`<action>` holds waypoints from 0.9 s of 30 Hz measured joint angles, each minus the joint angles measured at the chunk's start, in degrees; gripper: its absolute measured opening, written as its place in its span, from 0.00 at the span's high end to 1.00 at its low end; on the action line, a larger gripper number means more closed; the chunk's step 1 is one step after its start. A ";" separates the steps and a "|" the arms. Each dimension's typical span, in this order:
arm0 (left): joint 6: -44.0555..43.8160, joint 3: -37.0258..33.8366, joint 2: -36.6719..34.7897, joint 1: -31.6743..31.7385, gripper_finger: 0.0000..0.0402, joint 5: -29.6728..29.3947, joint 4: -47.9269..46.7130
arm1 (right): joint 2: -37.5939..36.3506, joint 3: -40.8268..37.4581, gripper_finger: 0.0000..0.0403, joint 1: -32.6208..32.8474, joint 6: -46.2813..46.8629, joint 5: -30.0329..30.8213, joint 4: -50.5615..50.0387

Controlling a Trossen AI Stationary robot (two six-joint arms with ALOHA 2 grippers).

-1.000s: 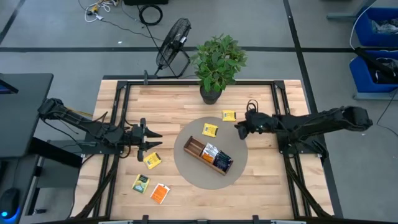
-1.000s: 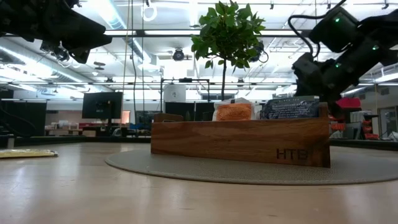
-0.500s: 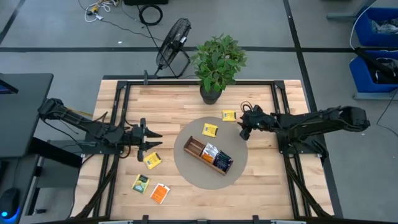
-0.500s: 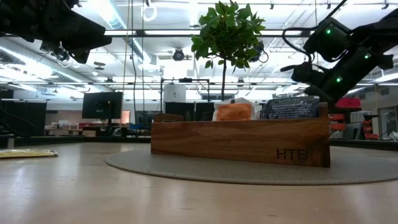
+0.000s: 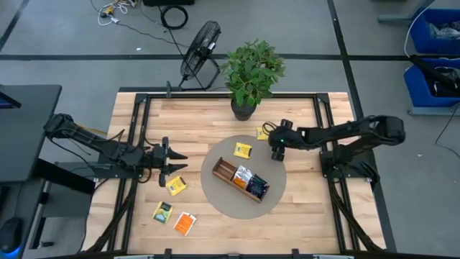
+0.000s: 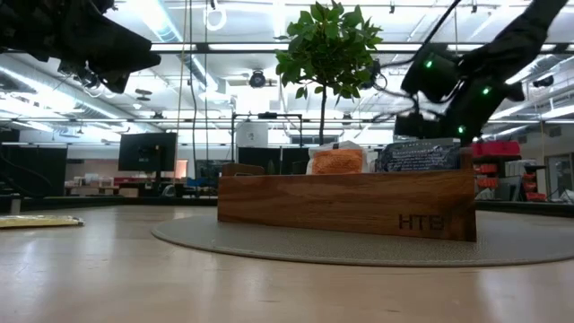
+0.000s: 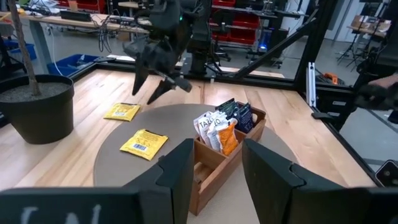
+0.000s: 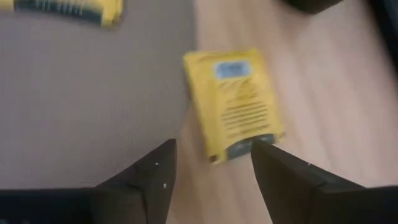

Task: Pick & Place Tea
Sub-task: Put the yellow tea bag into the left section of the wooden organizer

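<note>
Two yellow tea sachets lie flat near the potted plant: one on the wood at the round mat's edge (image 5: 263, 133) (image 8: 233, 102), one on the mat (image 5: 243, 150). My right gripper (image 5: 275, 150) (image 8: 211, 171) hovers open above the first, fingers pointing down just short of it, touching nothing. Orange and dark blue sachets stand in the wooden tray (image 5: 241, 180) (image 6: 350, 202) on the mat. A yellow sachet (image 5: 176, 185), a yellow-green one (image 5: 162, 212) and an orange one (image 5: 185, 224) lie on the table's near left. My left gripper (image 5: 178, 162) (image 7: 221, 168) waits open at the left.
A potted plant (image 5: 248, 72) stands at the far edge, close behind the right gripper. The grey round mat (image 5: 215, 198) covers the table's middle. A fan (image 5: 198, 50) and cables lie on the floor beyond the table. Bare wood shows at the near right.
My right gripper has swung toward the table's left and far side, over the yellow sachet at the mat's edge, and has tipped to point down at it. The left arm and the sachets have stayed put.
</note>
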 joint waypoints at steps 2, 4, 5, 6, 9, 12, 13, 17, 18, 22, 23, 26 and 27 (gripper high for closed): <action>-0.81 0.00 0.01 0.00 0.65 0.06 -0.34 | 2.53 0.76 0.46 -0.43 -1.53 -1.12 -0.58; -0.87 0.00 0.01 -0.04 0.65 0.04 -0.88 | 4.62 1.55 0.46 -0.80 -3.47 -0.94 -0.41; -0.85 0.00 -0.01 -0.04 0.65 0.06 -1.24 | 5.52 2.23 0.46 -1.06 -3.88 -0.75 -0.12; -0.85 0.00 0.01 -0.04 0.65 0.06 -1.40 | 6.31 2.78 0.46 -1.38 -4.31 -0.66 -0.11; -0.85 0.00 0.01 -0.04 0.65 0.06 -1.37 | 7.11 4.59 0.46 -1.78 -5.99 -0.67 -2.18; -0.87 0.00 0.01 -0.04 0.65 0.06 -1.39 | 6.81 6.32 0.46 -1.83 -6.53 -0.66 -5.24; -0.87 0.00 0.01 -0.04 0.65 0.06 -1.41 | 6.75 6.96 0.46 -1.89 -7.06 -0.62 -5.59; -0.85 0.00 0.01 -0.02 0.65 0.06 -1.59 | 6.94 7.98 0.46 -3.56 -9.20 -3.37 -8.15; -0.85 0.00 0.01 0.00 0.65 0.06 -1.60 | 6.95 7.98 0.46 -4.30 -9.77 -4.68 -8.32; -0.85 0.00 0.01 0.00 0.65 0.06 -1.64 | 6.90 7.98 0.46 -6.96 -12.87 -6.78 -8.16; -0.86 0.00 0.01 0.00 0.65 0.07 -1.64 | 6.90 7.98 0.46 -7.59 -14.12 -7.01 -7.52; -0.88 0.00 0.01 0.00 0.65 0.06 -1.67 | 6.88 7.98 0.46 -9.45 -16.11 -9.43 -5.75; -0.93 0.00 0.01 -0.01 0.65 0.06 -1.67 | 6.88 7.98 0.46 -9.92 -16.26 -10.54 -5.66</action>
